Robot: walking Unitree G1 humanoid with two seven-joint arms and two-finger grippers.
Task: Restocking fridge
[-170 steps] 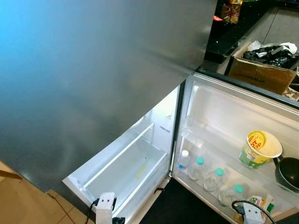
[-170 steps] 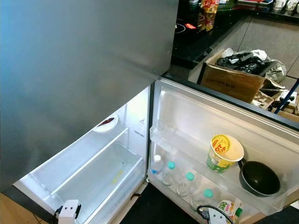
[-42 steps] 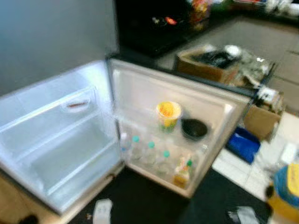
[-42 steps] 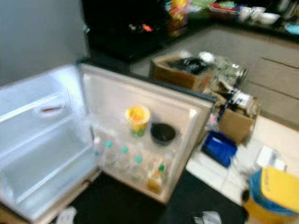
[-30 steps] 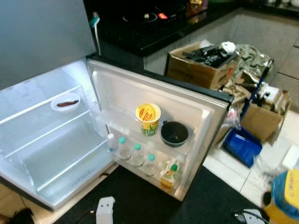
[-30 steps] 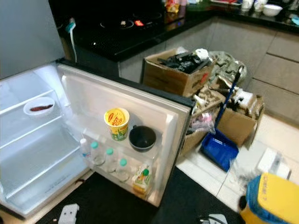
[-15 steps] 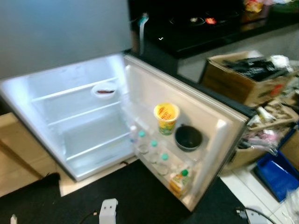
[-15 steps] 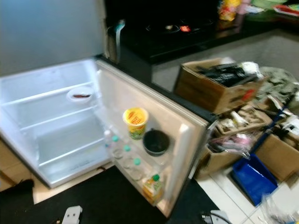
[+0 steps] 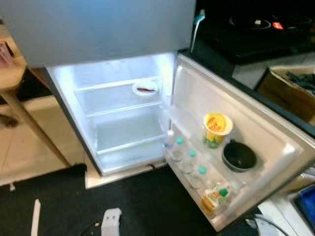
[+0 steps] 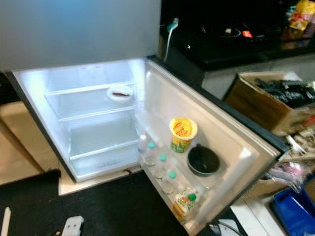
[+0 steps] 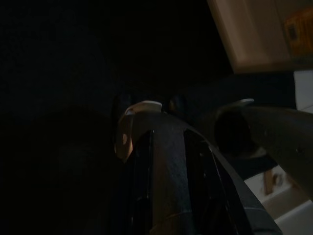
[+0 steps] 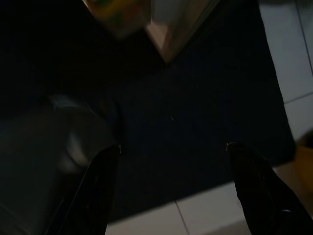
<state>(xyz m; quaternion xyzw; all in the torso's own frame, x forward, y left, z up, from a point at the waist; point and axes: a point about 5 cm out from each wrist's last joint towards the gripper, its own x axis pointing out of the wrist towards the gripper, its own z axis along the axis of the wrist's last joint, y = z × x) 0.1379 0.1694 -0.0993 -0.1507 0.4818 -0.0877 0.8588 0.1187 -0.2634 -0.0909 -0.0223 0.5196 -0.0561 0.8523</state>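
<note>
The right hand [image 12: 171,181] hung low over the dark mat [image 12: 195,122] with its fingers [image 12: 257,186] spread apart and empty, while the left hand [image 11: 166,147] hung in shade (whether apart or together, I could not tell). The view had swung left since a moment before, bringing the open fridge [image 9: 123,113] squarely ahead, its shelves bare but for a small dish [image 9: 145,88], and the door rack [image 9: 197,172] held bottles [image 9: 188,160], a cup [image 9: 215,129] and a bowl [image 9: 239,156]. That suggested the robot was lining up on the fridge, with nothing yet in hand to stock.

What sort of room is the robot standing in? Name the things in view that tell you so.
Most likely a home kitchen: an open fridge with bottles and a noodle cup in its door, beside a dark countertop with a stove. Cardboard boxes sit on the floor.
</note>
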